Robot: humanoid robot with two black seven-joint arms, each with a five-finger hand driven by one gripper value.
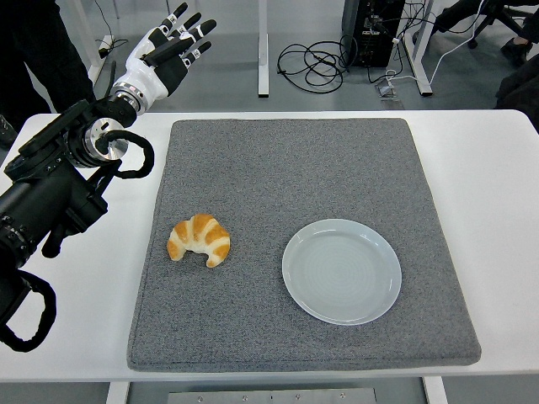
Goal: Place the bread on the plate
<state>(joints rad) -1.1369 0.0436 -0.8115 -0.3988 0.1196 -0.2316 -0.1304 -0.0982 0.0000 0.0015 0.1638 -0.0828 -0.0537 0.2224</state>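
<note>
A golden croissant (200, 240) lies on the grey mat (295, 168), left of centre. To its right on the same mat sits a pale blue plate (341, 271) with nothing on it. My left hand (173, 46) is raised beyond the table's far left corner, well above and behind the croissant, with its white and black fingers spread and holding nothing. The black left arm (50, 185) crosses the table's left side. No right arm shows.
The white table (488, 185) extends around the mat on all sides. Behind the far edge stand table legs, cables on the floor (312, 63) and a dark computer case (370, 34).
</note>
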